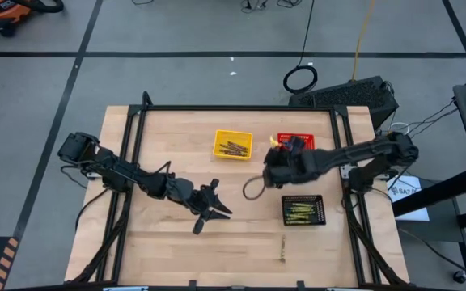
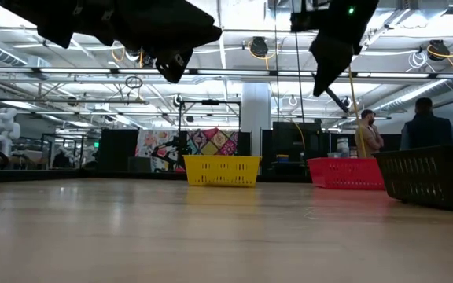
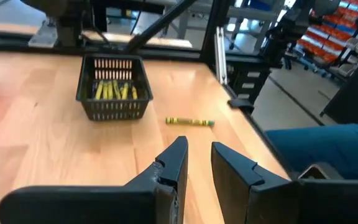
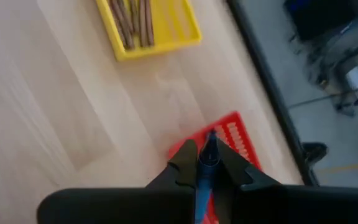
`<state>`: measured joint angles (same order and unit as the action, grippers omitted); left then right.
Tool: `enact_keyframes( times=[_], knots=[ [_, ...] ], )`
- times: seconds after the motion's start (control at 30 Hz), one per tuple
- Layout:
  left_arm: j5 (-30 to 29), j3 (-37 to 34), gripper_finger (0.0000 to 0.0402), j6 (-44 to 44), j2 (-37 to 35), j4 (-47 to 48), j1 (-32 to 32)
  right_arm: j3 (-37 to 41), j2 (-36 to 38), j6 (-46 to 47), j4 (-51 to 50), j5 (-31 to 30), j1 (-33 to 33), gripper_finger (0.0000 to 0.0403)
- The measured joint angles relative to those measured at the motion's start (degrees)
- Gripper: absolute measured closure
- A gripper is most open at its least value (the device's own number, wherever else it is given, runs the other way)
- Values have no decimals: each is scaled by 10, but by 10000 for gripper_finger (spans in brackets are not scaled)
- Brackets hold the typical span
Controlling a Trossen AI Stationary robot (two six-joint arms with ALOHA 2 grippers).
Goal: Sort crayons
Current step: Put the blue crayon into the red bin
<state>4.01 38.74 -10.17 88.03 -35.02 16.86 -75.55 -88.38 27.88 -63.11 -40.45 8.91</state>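
The right end effector (image 4: 207, 163), clamped on a blue crayon (image 4: 207, 154), hangs above the red basket (image 4: 241, 134) at the tabletop's two o'clock; release is next. The left end effector (image 3: 199, 163), fingers apart, faces the loose yellow-olive crayon (image 3: 189, 121) toward five o'clock.

Wood counter (image 1: 176, 250) fills frame centre. Yellow basket (image 1: 233, 145) upper middle, red basket (image 1: 306, 140) right of it, black basket (image 1: 303, 210) lower right. People (image 2: 427, 122) far right in low view.

Wooden table (image 1: 176, 242), three baskets (image 1: 233, 145), loose crayon (image 1: 282, 249)

Yellow basket (image 1: 233, 145): brown crayons (image 1: 234, 148). Black basket (image 1: 303, 210): yellow-olive crayons (image 1: 301, 209). Red basket (image 1: 307, 140). Pale wood table (image 1: 168, 259). Blue crayon (image 4: 205, 168).
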Motion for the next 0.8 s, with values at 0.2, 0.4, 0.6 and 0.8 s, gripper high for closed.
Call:
enact_keyframes(
  times=[0.2, 0.4, 0.6, 0.8],
  knots=[
    [0, 0, 327, 0, 0, 9, 0, 0, 0, -71, -2, 66, -87, 397],
    [0, 0, 327, -20, 0, 15, 0, 0, 0, -157, -2, 153, -171, 397],
    [0, 0, 327, -31, 0, 20, 0, 0, 0, -204, -6, 215, -260, 397],
    [0, 0, 327, -46, 0, 36, 1, 7, 0, -227, -3, 259, -322, 397]
  ],
)
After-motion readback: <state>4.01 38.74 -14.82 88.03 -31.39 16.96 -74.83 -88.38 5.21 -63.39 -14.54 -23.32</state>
